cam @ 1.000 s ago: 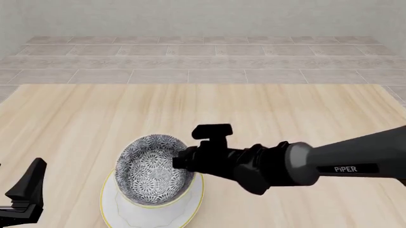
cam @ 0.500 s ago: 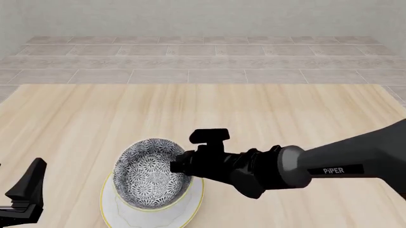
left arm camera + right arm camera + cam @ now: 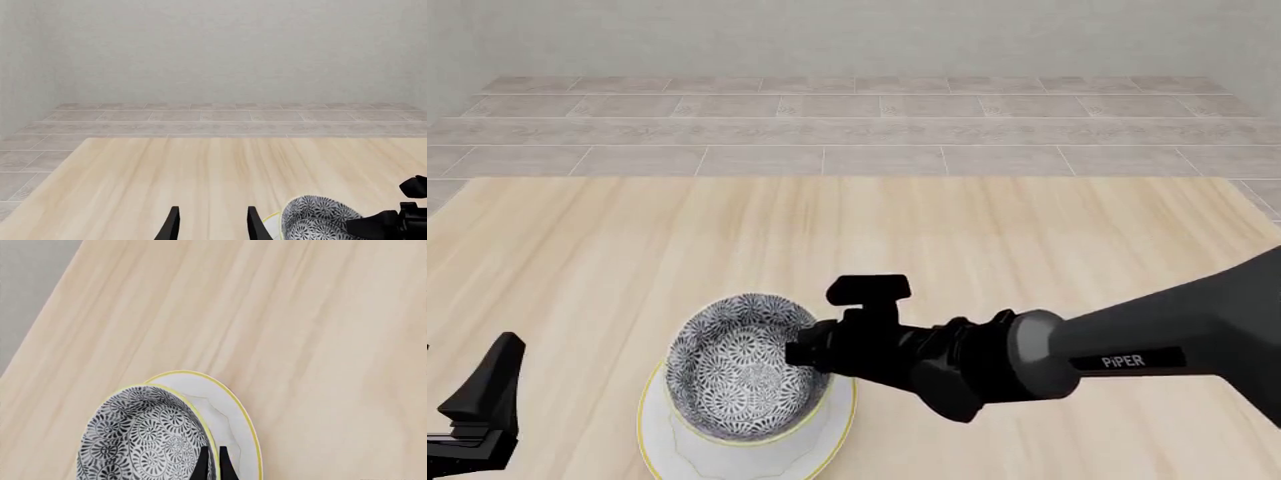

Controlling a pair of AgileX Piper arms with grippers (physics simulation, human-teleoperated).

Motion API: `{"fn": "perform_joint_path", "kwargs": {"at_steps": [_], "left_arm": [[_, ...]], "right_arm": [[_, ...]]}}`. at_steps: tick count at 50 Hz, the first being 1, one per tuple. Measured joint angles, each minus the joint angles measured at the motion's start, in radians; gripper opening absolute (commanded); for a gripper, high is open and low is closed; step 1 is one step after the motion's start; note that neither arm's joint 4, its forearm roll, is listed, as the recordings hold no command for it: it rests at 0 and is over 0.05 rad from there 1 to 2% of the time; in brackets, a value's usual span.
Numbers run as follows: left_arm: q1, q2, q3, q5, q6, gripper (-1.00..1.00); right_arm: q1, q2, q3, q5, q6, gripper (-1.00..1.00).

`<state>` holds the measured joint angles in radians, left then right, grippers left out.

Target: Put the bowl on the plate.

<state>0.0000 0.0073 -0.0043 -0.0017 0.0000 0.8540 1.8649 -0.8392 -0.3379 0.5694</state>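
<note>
Where my right pincer (image 3: 210, 462) pinches the near-right rim of the bowl (image 3: 745, 365), fingers narrowed on that thin wall, I list the bowl sitting over the plate (image 3: 827, 440), tilted slightly, the plate showing around its lower and right edge. My left pincer (image 3: 210, 225) stands parted and holds nothing, off to the bowl's left, near it but not touching. Count: one bowl, one plate, two pincers, one table (image 3: 1028, 230).
</note>
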Motion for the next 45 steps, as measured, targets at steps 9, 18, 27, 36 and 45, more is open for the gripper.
{"fn": "perform_joint_path", "kwargs": {"at_steps": [9,18,27,36,45], "left_arm": [[0.0,0.0,0.0,0.0,0.0,1.0],[0.0,0.0,0.0,0.0,0.0,1.0],[0.0,0.0,0.0,0.0,0.0,1.0],[0.0,0.0,0.0,0.0,0.0,1.0],[0.0,0.0,0.0,0.0,0.0,1.0]], "right_arm": [[0.0,0.001,0.002,-0.006,0.0,-1.0],[0.001,0.003,0.001,-0.009,-0.002,-1.0],[0.002,0.005,-0.002,-0.006,-0.005,-1.0],[0.002,0.008,-0.007,-0.003,-0.011,-1.0],[0.0,0.01,-0.011,0.005,-0.02,1.0]]}}
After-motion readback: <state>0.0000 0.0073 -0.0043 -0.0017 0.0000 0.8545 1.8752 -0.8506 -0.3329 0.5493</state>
